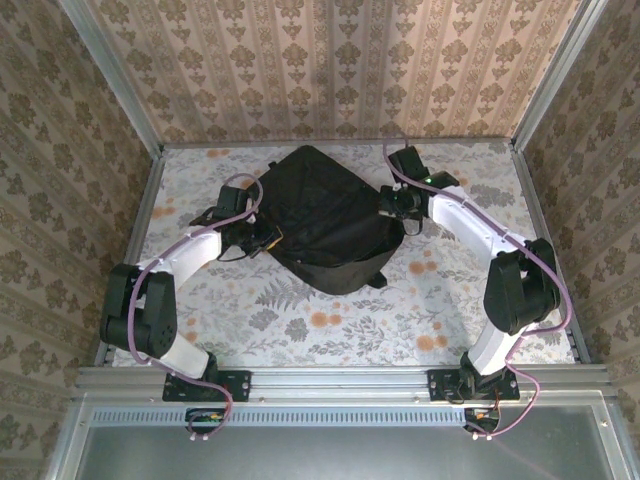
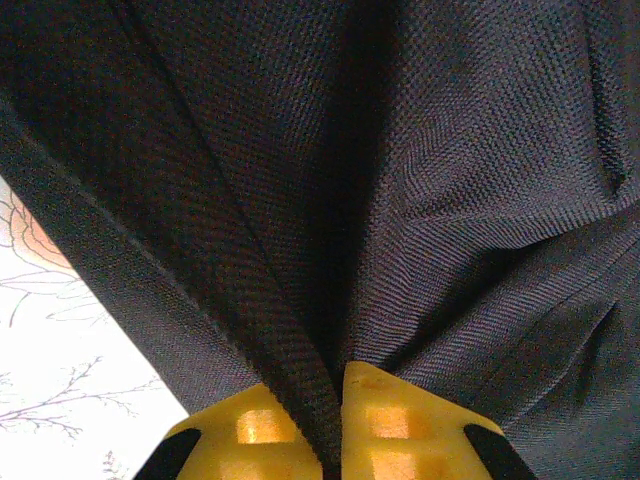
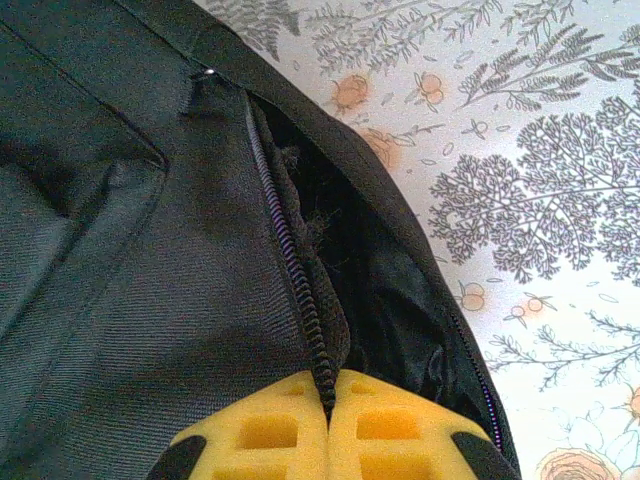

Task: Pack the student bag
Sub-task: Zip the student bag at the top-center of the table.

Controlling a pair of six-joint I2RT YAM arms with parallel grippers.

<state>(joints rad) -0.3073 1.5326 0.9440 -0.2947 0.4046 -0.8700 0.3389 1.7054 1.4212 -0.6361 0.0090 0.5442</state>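
Note:
The student bag (image 1: 325, 220), a large soft black backpack, lies flat in the middle of the table. At its left edge my left gripper (image 1: 262, 238) is shut on a fold of the black fabric (image 2: 330, 330), which runs down between the yellow fingers (image 2: 250, 435). At its upper right edge my right gripper (image 1: 392, 205) is shut on the zipper edge (image 3: 300, 290) of the open pocket. The zipper teeth pass between the yellow fingers (image 3: 395, 430). The dark inside of the pocket (image 3: 390, 290) gapes to the right of the zipper.
The table (image 1: 330, 320) has a white floral cloth. Patterned walls and metal frame posts (image 1: 135, 230) enclose it on three sides. A short black strap (image 1: 380, 278) sticks out from the bag's lower right.

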